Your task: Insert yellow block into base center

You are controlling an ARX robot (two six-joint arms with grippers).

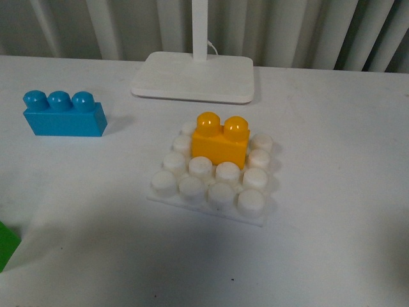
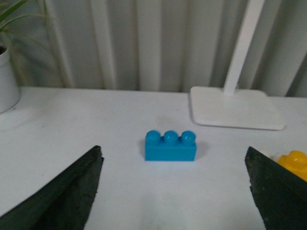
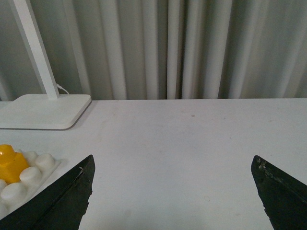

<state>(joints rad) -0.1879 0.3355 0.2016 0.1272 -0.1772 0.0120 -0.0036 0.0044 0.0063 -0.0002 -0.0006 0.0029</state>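
open white bench fills the lower half and right side of the front frame. the yellow block sits upright on the base at frame centre, on its rear middle studs, 2 studs up. a blue brick stands at upper left, well apart, and a lamp stand lies at top centre. both tools are spread apart, holding nothing: the left tool frames the blue brick, the right tool shows the block at its lower-left edge.
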